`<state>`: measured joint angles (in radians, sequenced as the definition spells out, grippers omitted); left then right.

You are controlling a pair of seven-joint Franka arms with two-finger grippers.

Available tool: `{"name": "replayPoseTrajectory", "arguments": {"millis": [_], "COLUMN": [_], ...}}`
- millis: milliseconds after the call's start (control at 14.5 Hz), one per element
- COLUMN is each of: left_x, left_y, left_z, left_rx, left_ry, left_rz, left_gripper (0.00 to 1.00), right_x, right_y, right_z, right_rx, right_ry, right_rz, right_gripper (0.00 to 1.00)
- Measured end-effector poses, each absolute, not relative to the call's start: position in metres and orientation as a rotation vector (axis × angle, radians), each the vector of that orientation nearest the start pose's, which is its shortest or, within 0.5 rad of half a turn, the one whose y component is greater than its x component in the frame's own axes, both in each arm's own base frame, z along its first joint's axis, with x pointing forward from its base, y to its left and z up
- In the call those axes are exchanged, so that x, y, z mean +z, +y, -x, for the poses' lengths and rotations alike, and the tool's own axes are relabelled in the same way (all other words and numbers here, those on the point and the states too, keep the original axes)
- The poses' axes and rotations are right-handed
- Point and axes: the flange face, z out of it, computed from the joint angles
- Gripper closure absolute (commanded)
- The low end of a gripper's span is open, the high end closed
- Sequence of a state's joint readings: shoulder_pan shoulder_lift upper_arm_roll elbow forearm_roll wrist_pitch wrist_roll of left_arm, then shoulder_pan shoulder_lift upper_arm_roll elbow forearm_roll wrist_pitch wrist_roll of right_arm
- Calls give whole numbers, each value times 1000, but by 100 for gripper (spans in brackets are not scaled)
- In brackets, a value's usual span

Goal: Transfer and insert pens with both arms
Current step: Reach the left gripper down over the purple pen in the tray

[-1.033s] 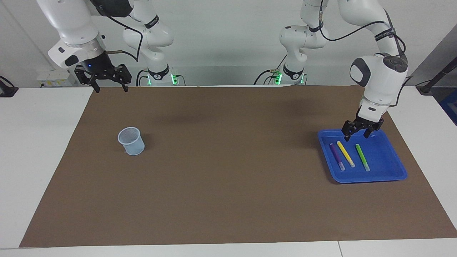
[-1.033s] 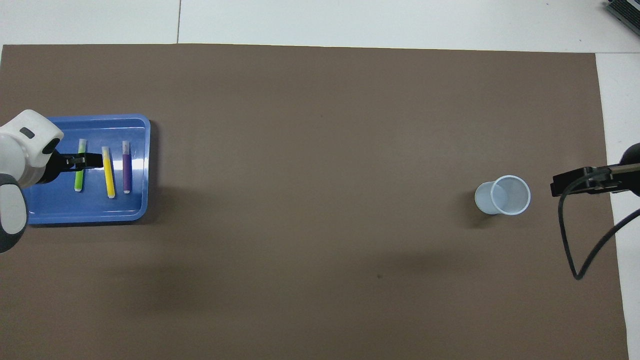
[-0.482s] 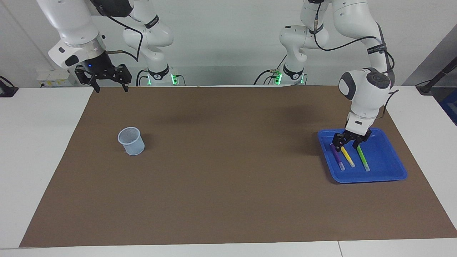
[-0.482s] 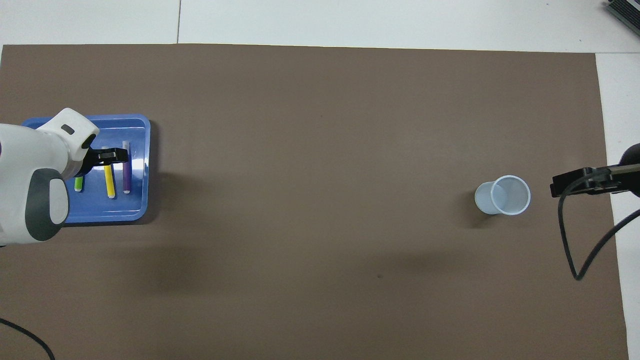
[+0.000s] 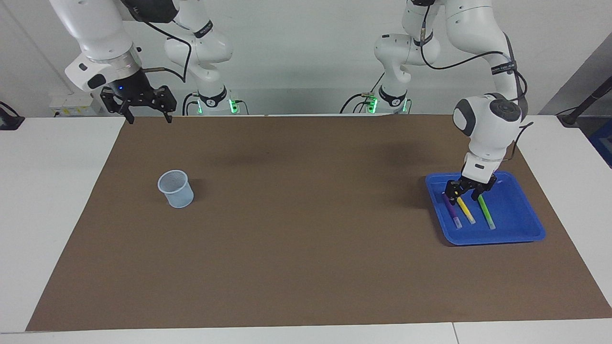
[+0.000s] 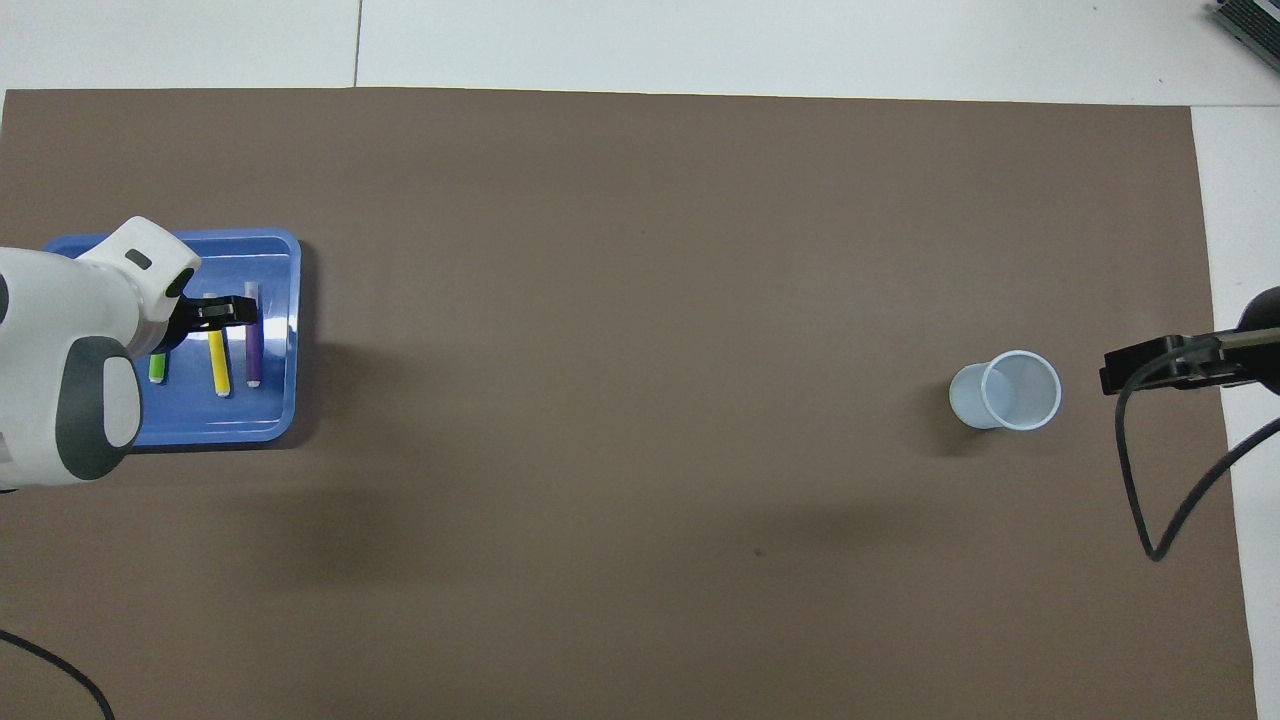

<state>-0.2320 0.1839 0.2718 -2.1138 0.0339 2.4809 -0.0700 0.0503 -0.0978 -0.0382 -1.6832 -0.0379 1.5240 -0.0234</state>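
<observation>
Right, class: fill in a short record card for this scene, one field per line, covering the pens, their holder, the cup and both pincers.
Pens: purple pen, yellow pen, green pen, lying side by side
Holder: blue tray, at the left arm's end of the table
Cup: pale cup, upright, at the right arm's end
Left pincer: open, low over the yellow pen
Right pincer: open, waiting, raised

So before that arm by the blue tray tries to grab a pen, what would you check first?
1. Left gripper down over the yellow pen: ok.
2. Fingers open, straddling it: ok, apparently.
3. Purple pen and green pen apart from the fingers: cannot tell.
4. All pens lie flat in the blue tray: ok.
5. Cup upright: ok.
6. Right gripper waiting, open: ok.
</observation>
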Motion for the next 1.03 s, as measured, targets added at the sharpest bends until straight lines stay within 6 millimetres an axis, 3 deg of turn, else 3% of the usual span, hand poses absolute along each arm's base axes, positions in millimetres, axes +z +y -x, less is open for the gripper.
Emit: {"name": "replayPoseTrajectory", "arguments": {"millis": [551, 1033], "left_x": [325, 313], "left_y": [20, 19], "left_z": [-592, -594], "left_rx": [-308, -298], "left_ry": [-107, -102], "left_rz": [3043, 3038], "left_gripper": [29, 29], "right_x": [622, 623], "right_y": [16, 17], "right_z": [-513, -512], "right_rx": [119, 120], "right_ry": [-100, -141], "right_rz": [3174, 3166], "right_gripper": [0, 0]}}
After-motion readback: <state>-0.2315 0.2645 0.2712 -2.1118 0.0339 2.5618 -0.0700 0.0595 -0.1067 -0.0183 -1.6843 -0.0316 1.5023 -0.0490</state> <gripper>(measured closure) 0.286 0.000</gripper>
